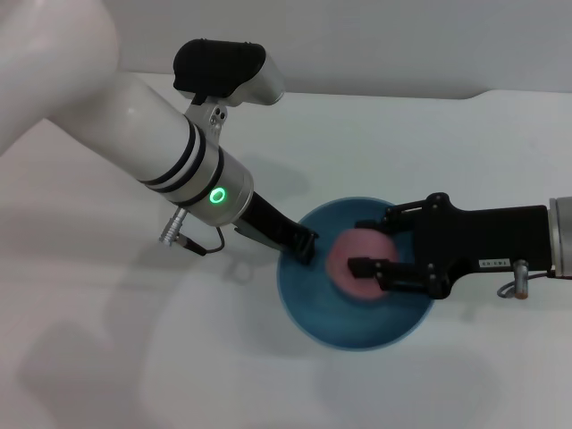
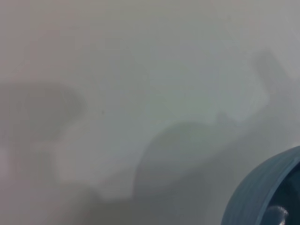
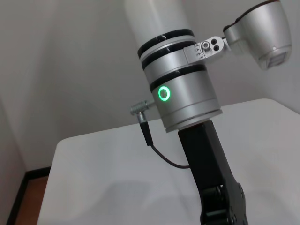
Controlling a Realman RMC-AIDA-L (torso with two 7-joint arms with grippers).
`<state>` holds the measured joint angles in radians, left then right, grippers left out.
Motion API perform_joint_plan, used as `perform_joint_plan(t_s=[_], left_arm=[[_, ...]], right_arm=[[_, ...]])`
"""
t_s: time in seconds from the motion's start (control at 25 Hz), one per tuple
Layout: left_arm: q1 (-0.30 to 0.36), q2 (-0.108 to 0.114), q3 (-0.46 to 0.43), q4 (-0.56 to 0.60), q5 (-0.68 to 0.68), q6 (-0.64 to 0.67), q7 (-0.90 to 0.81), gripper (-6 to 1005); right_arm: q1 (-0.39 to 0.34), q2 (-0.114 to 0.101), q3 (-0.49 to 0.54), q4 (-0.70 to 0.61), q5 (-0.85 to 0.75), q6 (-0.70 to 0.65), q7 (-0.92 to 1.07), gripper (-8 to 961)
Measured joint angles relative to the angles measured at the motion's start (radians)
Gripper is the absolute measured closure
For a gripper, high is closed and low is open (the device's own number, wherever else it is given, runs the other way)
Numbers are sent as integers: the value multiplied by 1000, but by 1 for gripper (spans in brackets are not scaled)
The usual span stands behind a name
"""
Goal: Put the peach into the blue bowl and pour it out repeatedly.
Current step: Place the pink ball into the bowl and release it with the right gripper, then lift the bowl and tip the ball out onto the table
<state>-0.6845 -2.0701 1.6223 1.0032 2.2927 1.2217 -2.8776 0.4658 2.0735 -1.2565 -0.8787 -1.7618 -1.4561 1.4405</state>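
The blue bowl (image 1: 308, 308) stands on the white table, right of the middle in the head view. Part of its outer wall shows in the left wrist view (image 2: 262, 197). My left gripper (image 1: 302, 245) is shut on the bowl's left rim. The pink peach (image 1: 344, 259) is just being let go above the bowl. My right gripper (image 1: 362, 245) reaches in from the right and hovers just over the peach. Its fingers are apart and one finger (image 1: 371, 265) crosses in front of the fruit. The peach's leaf mark is hidden.
The white table (image 1: 107, 340) spreads around the bowl, with its far edge against a pale wall. The right wrist view shows my left arm's wrist (image 3: 183, 93) with a green ring light and a cable, above the table.
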Motion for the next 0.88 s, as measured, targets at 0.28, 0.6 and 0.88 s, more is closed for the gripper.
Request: perform_joint_plan(t_s=[0.28, 0.6, 0.88], left_arm=[[14, 1, 2, 0, -6, -9, 1, 1000], [44, 2, 41, -9, -66, -188, 27, 1001], [128, 1, 183, -27, -355, -589, 284, 1001]], right_arm=[[-7, 0, 11, -12, 9, -7, 19, 489], [-53, 0, 174, 5, 79, -9, 24, 484], [-106, -8, 458, 129, 164, 2, 17, 480]])
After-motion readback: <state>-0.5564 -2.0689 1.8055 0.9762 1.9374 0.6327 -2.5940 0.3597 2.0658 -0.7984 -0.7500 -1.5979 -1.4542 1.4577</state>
